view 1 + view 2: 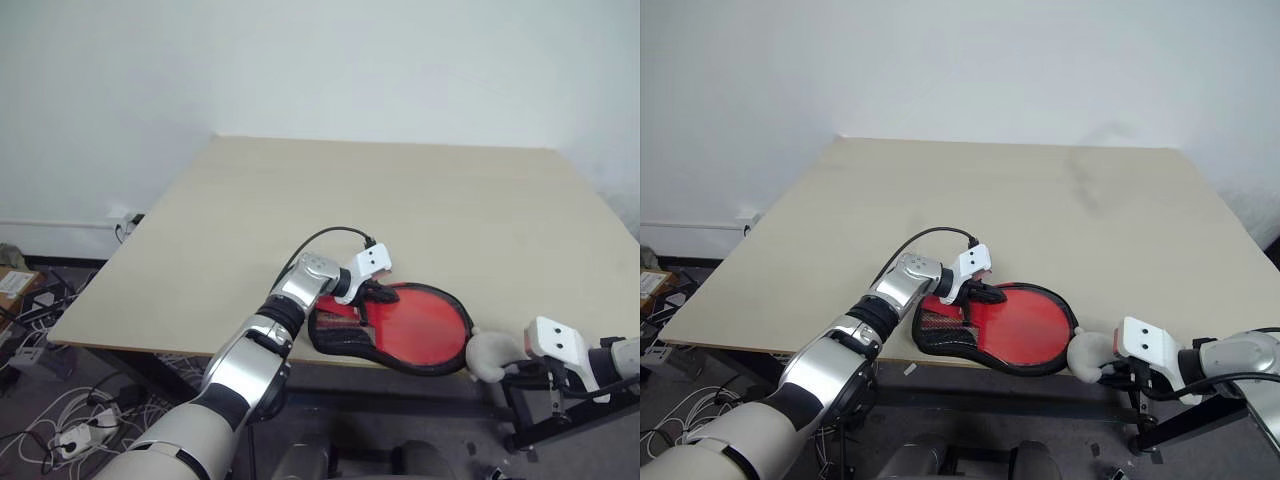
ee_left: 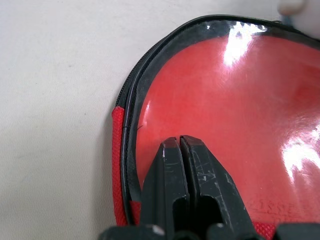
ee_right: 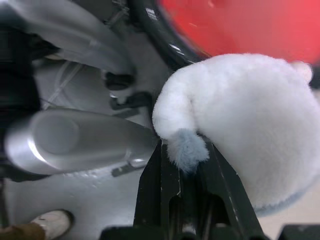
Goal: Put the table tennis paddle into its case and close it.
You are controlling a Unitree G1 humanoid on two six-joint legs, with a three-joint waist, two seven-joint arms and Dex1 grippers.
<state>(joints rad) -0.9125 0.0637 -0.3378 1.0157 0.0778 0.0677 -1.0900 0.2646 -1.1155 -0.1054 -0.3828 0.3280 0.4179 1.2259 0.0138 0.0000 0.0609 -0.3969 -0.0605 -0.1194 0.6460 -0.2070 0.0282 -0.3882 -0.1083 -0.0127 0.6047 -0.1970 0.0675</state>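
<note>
Resting at the near edge of the pale wooden table (image 1: 420,200), the black-edged, red-panelled soft case (image 1: 420,328) lies flat w/ the paddle's red rubber face (image 2: 235,130) showing inside. Left gripper (image 2: 180,142), fingers closed together, presses on that face. Right gripper (image 3: 182,150) pinches the case's fluffy greyish-white round tag (image 3: 245,130) just off the edge.

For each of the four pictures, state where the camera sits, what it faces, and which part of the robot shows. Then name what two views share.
Left eye view: on the head, looking down over the table; both arms show, the left gripper on the case.
Right eye view: beside it, same scene.
Left wrist view: along the shut left gripper, pressed on the case's red panel.
Right wrist view: along the right gripper, shut on the fluffy tag.
Shared: both wrist views show the case.
</note>
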